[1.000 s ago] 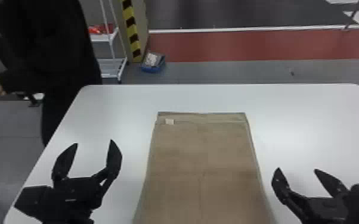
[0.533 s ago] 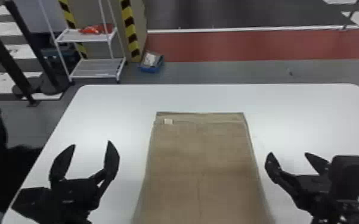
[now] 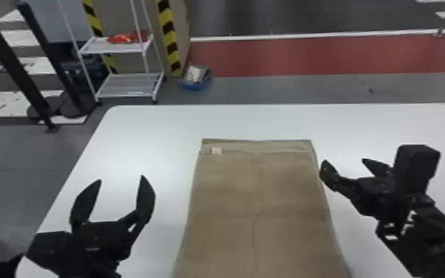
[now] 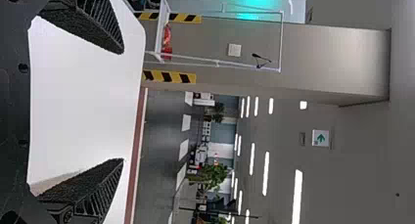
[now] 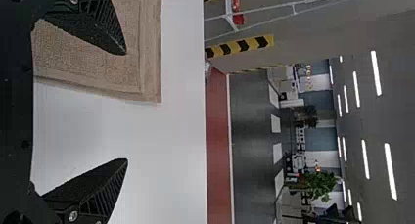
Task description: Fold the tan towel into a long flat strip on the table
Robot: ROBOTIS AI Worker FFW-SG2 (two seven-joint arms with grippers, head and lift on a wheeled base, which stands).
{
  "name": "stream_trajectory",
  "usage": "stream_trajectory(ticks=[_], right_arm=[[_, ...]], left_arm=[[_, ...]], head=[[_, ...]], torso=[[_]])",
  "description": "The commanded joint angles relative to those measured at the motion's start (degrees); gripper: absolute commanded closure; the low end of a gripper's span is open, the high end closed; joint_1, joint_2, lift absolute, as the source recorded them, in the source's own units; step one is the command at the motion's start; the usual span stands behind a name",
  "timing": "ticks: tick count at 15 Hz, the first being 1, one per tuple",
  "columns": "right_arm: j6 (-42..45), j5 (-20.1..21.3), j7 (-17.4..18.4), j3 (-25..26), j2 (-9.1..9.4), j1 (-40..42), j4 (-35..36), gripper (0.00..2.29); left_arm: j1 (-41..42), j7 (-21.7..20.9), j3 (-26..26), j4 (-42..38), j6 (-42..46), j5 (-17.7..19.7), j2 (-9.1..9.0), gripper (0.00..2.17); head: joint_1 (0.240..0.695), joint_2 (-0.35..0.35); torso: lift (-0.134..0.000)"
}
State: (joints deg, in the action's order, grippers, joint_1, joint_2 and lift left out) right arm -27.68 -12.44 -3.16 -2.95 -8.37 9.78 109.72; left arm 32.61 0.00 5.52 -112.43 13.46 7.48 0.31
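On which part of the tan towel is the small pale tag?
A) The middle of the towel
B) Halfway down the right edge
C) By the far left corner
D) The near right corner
C: the small pale tag sits on the far edge of the towel, close to its left corner.

The left gripper [image 3: 121, 178] has its flat, black, ribbed fingers [image 4: 90, 26] wide apart over a white tabletop [image 4: 83, 106]; a sliver of tan cloth towel [image 4: 51, 182] shows past one. Beyond stands a white-framed rack [image 4: 159, 33].
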Motion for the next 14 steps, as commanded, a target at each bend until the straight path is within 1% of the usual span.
stream_trajectory(ticks=[1,2,4,6,9,11,14], right_arm=[[-1.8,-0.7,-1.2,-0.1,0.02,-5.0,-4.7,0.11],[-3.0,-1.3,-1.8,-0.1,-0.06,-7.1,-6.9,0.11],[-3.0,-2.6,-4.8,-0.2,0.02,-12.3,-13.8,0.11],[-1.8,-4.6,-7.4,-1.2,0.02,-16.2,-19.1,0.13],[-0.8,-4.5,-8.2,-3.3,0.46,-20.4,-24.4,0.17],[-1.3,-4.4,-9.5,-4.3,0.46,-22.1,-26.4,0.23],[-2.5,-4.3,-9.8,-5.9,0.46,-23.4,-28.7,0.31]], left_arm=[[-0.1,0.0,0.0,-0.2,-0.2,0.0,0.04,0.09],[-0.2,0.0,0.0,-0.2,-0.4,0.0,0.04,0.09],[-0.2,0.0,0.0,-0.3,-0.8,-0.1,-0.05,0.09],[-0.2,0.0,0.1,-0.2,-1.1,-0.1,0.04,0.09],[-0.4,-0.1,0.1,0.0,-1.3,-0.2,0.04,0.09],[-0.8,-0.1,0.1,0.3,-1.3,-0.1,0.22,0.09],[-1.6,-0.1,0.1,1.0,-1.6,0.2,0.48,0.09]], head=[[0.695,0.107],[0.695,0.107],[0.695,0.108],[0.695,0.111],[0.695,0.125],[0.695,0.134],[0.695,0.153]], torso=[[-0.123],[-0.123],[-0.123],[-0.123],[-0.123],[-0.123],[-0.123]])
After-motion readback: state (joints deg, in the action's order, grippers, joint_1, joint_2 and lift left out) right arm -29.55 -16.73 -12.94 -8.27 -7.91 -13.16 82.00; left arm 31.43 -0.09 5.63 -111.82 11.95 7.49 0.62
